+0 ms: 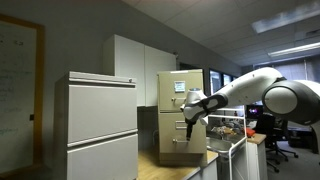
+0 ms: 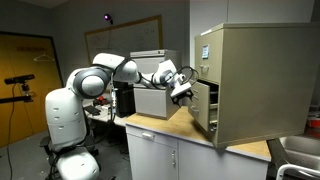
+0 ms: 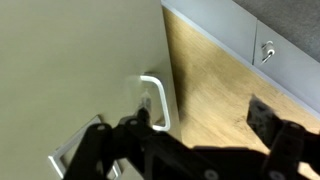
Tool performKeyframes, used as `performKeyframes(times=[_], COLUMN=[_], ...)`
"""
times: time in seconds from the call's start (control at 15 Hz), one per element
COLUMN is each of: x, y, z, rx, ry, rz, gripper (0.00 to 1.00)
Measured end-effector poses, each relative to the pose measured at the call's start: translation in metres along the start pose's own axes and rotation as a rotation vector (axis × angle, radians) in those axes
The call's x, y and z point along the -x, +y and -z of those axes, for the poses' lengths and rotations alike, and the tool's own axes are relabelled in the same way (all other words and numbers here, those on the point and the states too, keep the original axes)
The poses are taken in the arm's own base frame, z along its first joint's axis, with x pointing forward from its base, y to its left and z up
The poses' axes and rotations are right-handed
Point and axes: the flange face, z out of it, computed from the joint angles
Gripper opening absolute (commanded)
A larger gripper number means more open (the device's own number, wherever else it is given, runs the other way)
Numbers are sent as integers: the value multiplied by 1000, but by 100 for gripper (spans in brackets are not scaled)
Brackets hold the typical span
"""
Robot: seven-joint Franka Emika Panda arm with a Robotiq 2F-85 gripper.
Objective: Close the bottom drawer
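The bottom drawer (image 2: 201, 110) of the tan filing cabinet stands pulled out a little from the cabinet body; it also shows in an exterior view (image 1: 181, 142). In the wrist view its plain beige front (image 3: 70, 70) fills the left side, with the small silver handle (image 3: 157, 101) near its edge. My gripper (image 3: 200, 120) is open and empty. One finger is at the drawer front beside the handle, the other hangs over the wooden top. In both exterior views the gripper (image 1: 190, 119) (image 2: 184, 90) is right in front of the drawer.
The cabinet stands on a wooden countertop (image 3: 225, 95) (image 2: 160, 125). The upper drawer bears a white label (image 1: 180, 88). A wide white cabinet (image 1: 100, 125) stands nearby. A grey box (image 2: 150, 100) sits behind the arm. A lower cupboard door with a handle (image 3: 267, 48) is below the counter edge.
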Motion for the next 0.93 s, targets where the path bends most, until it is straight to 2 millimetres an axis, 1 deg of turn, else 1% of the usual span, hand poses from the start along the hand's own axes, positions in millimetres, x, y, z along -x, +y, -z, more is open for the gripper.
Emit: performKeyframes(times=[0.13,0.27,0.4,0.6,0.93], x=[-5,-7,-9,-12,-16], y=[13,32,41,57,88], z=[-10,-23,-30,-39,-57], rx=[26,64,78,105,151], ry=[0,-13,-29,-48,-63], rz=[77,141,175,179,133], gripper=[100,100,100,100,100])
